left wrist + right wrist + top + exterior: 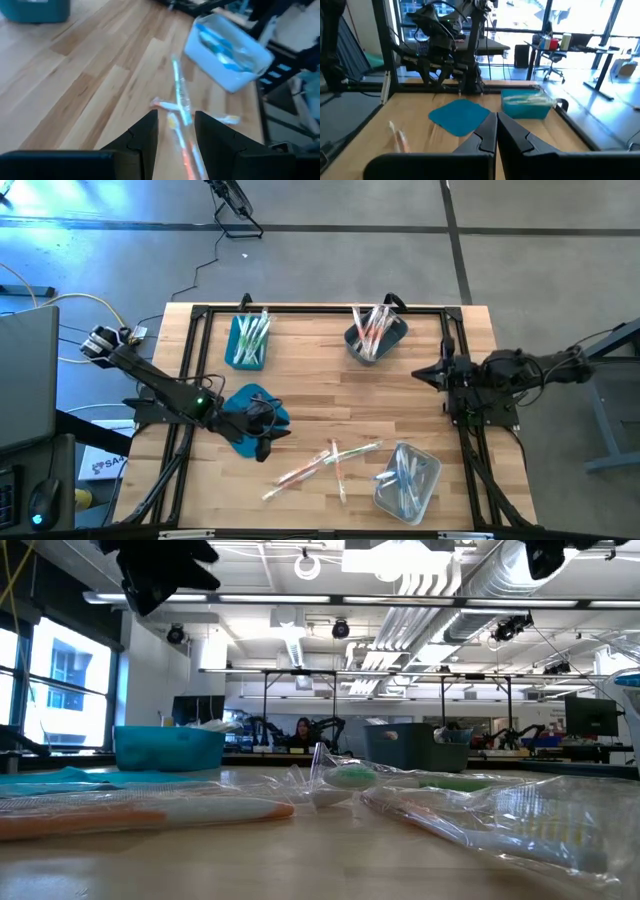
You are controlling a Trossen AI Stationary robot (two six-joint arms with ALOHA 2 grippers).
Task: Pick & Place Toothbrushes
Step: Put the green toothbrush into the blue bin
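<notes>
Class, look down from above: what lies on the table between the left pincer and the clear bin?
In the high view, loose toothbrushes lie between the left pincer and the clear bin.

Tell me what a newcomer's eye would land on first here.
Loose toothbrushes lie scattered on the wooden table's near middle, between a flat teal lid and a clear bin. The left end effector hangs open beside that lid; the right end effector waits shut at the table's right edge.

We see wrapped toothbrushes [300, 802] lying on wooden table [320, 870] in foreground; teal bin [168, 748] behind at left, grey bin [400, 745] behind at right.
</notes>
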